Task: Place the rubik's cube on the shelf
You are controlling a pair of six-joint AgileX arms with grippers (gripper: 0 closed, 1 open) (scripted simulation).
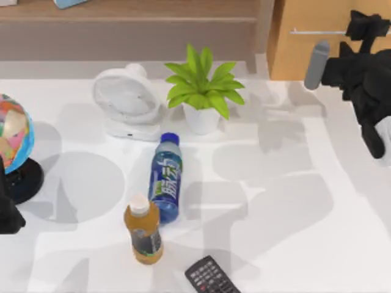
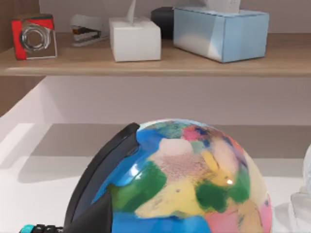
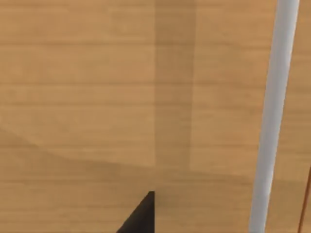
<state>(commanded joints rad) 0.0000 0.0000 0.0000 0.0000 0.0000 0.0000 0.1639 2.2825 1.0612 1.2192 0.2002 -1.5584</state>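
The rubik's cube is out of view. The shelf [image 1: 128, 11] runs along the back of the table as a light-brown board; in the left wrist view the shelf [image 2: 155, 64] carries a red box, a stapler and two tissue boxes. My left gripper [image 1: 7, 210] sits at the table's left edge, just in front of the multicoloured globe [image 1: 13, 133], which looms close in the left wrist view [image 2: 189, 179]. At the back right, my right gripper [image 1: 366, 27] is raised against the orange-wood drawer [image 3: 97, 97], beside its silver handle [image 3: 272, 116].
A white fan [image 1: 127, 101] and a potted plant [image 1: 201, 91] stand at the back middle. A blue bottle [image 1: 165, 177] lies in the centre, with an orange-drink bottle [image 1: 144, 231] upright in front of it. A black remote [image 1: 211, 276] lies at the front edge.
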